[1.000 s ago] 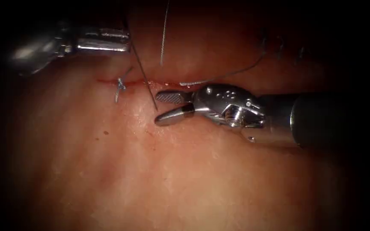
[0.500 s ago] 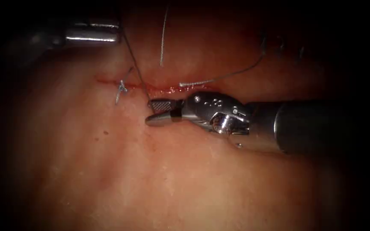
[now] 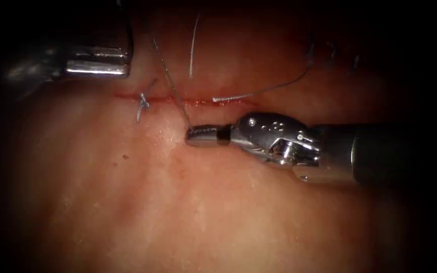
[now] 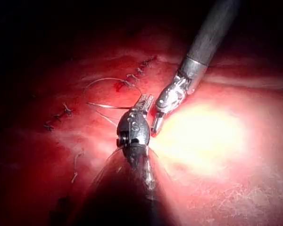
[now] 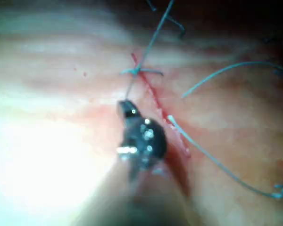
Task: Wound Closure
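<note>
The right tool (image 3: 198, 135) is clenched on the thread (image 3: 170, 81) just below the cut (image 3: 188, 100) (the strand rises, slanting, toward the left tool (image 3: 119, 60)). The left's grip — I cannot tell. A knot (image 3: 142, 101) sits on the cut, left of the strand.

Tissue (image 3: 203, 202) pinkish-tan; cut (image 3: 178, 99) thin red line; thread (image 3: 170, 78) dark; knot (image 3: 142, 102) bluish-grey
</note>
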